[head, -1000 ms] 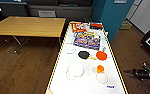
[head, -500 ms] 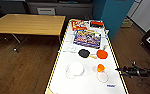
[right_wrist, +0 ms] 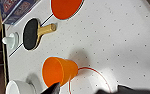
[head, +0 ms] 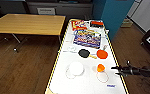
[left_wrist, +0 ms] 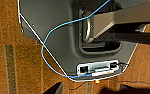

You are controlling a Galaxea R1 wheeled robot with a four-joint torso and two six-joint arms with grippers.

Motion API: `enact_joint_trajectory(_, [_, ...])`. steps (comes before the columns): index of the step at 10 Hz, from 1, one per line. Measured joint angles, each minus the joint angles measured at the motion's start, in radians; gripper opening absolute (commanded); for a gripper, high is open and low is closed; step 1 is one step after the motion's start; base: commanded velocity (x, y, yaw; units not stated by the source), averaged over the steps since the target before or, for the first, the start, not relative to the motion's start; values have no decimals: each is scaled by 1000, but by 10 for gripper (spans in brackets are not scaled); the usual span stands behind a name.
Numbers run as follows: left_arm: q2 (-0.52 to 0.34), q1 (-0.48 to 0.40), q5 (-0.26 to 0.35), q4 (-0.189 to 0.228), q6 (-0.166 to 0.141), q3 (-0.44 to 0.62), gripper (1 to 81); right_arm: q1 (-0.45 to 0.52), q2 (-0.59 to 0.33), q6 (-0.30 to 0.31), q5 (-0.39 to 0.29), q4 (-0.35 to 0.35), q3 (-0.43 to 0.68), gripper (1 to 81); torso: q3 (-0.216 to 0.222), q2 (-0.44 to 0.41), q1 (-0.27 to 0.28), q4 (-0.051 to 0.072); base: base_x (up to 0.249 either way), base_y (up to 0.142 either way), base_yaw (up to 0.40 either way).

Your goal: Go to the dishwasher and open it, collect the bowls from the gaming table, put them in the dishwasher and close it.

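Observation:
The gaming table [head: 91, 83] is long and white with a yellowish edge. On it a small orange bowl [head: 100, 67], deep like a cup, lies tipped on its side [right_wrist: 59, 72]. To its left is a white bowl [head: 76, 68]. Further back lie a flat orange round piece [head: 102, 54] and a black round piece [head: 84, 53] with a wooden handle. My right gripper [head: 116, 70] reaches in over the table's right edge, open and empty, just right of the small orange bowl [right_wrist: 87, 89]. My left gripper [left_wrist: 91, 90] hangs over the robot's base, fingers apart. The dishwasher is out of view.
Colourful game boxes [head: 87, 37] cover the table's far end, with a small white cup [head: 72, 48] in front of them. A wooden table [head: 28, 23] stands to the left across brown floor. A teal wall [head: 111, 15] rises at the right. A blue cable [left_wrist: 48, 37] crosses the base.
The camera has stayed about as near to the white table. My right gripper has moved left, in over the table's edge, toward the small orange bowl.

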Motion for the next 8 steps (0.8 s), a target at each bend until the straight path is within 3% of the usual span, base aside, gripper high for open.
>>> enact_joint_trajectory(3, [0, 0, 1, 0, 0, 0, 811, 40, 10, 37, 6, 1, -37, 811, 0, 0, 0, 0, 0, 0, 0])
enact_joint_trajectory(8, [-5, 0, 5, 0, 0, -1, 811, 17, 140, 73, 12, 3, -157, 811, 0, 0, 0, 0, 0, 0, 0])
